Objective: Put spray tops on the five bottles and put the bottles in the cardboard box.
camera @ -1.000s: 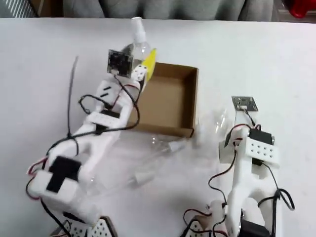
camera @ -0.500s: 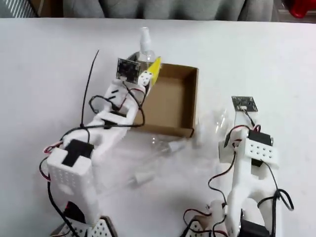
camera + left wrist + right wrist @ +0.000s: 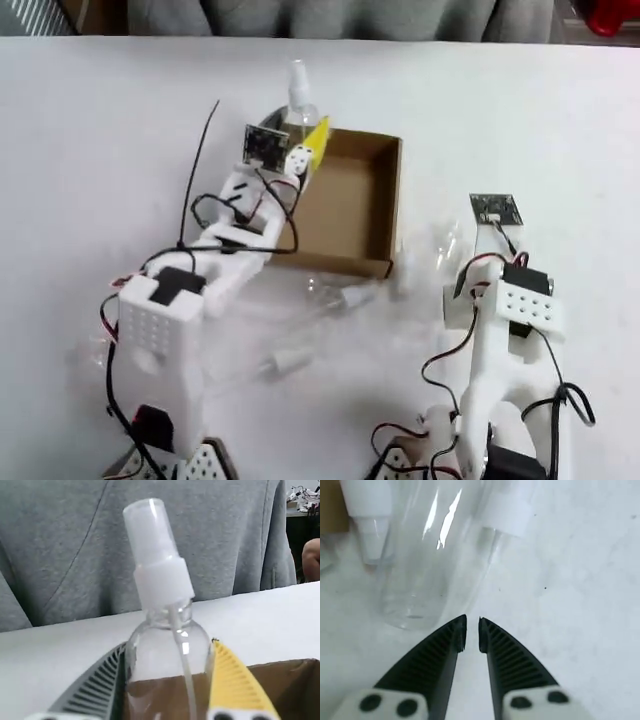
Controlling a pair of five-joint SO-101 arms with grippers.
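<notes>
Pinching a bottle (image 3: 290, 118) in the left jaws, one grey and one yellow, pressed on the clear body from both sides. Held upright, long axis vertical, with the spray top (image 3: 157, 555) already on and pointing up. Placed at about 11 o'clock of the box (image 3: 388, 190), right at its far corner. Cannot tell if the base is above the inside or just outside the wall. Probably the step of setting this bottle into the box. One relation to watch for the coming move: from the bottle, open floor of the box toward 4 o'clock. So, most likely, a short shift that way, then a lowering, and only then a release. Some risk of catching the base on the cardboard rim and tipping, with such a tall, light thing. Right jaws almost pressed together, only a thin slit between the tips, pinching nothing, low above the desk (image 3: 520, 90) near 4 o'clock of the box. Just ahead of those tips, a second bottle (image 3: 422, 560) on its side, long axis running away from them. More bottles (image 3: 330, 293) lying flat at 6 o'clock of the box, between the two arms. Nearer to the box by far: the left arm, with the bottle already in grip.
</notes>
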